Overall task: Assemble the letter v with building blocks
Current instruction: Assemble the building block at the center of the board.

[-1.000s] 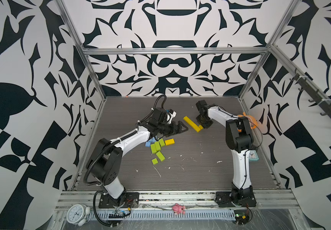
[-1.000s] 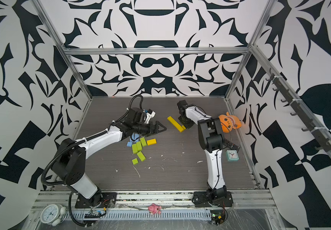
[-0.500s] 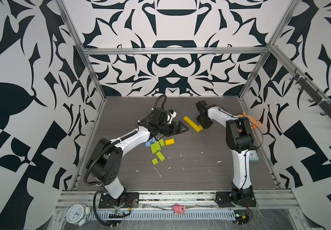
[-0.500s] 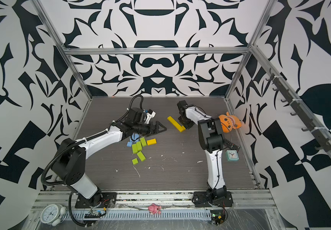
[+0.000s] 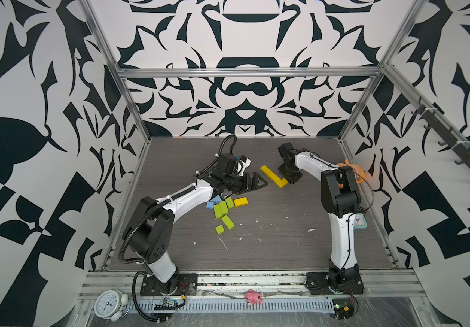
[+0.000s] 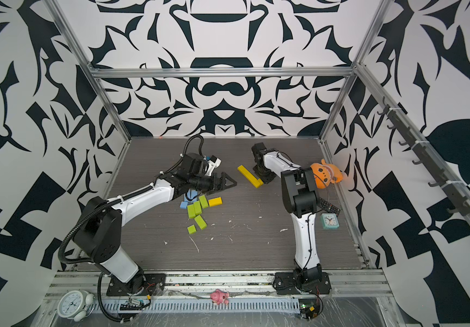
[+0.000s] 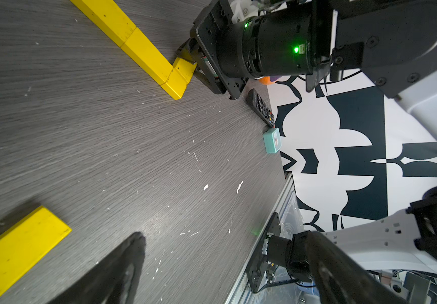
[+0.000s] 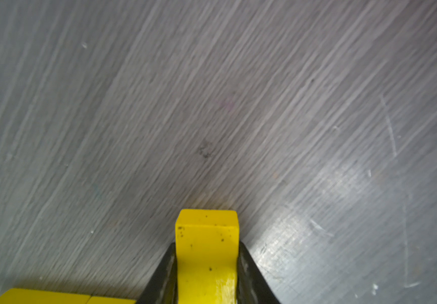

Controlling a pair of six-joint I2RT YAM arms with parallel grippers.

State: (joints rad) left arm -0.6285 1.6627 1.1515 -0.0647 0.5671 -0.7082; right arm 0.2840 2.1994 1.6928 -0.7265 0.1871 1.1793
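Clamping yellow block (image 8: 207, 244), right jaws, left jaws wide

I work inside a robotics lab test cell. An aluminium-profile frame (image 5: 245, 72) boxes me in, and its walls (image 5: 30, 85) carry a bold black-and-white pattern. My left arm (image 5: 188, 195) and right arm (image 5: 341, 235) are bolted to a slotted rail (image 5: 256, 279) along the grey wood-grain bench (image 5: 284, 249), above a white cable duct (image 5: 228, 305).

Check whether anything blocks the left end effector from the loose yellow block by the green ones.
Nothing visible does. The open left end effector hovers beside the loose yellow block, with only bare tabletop between them.
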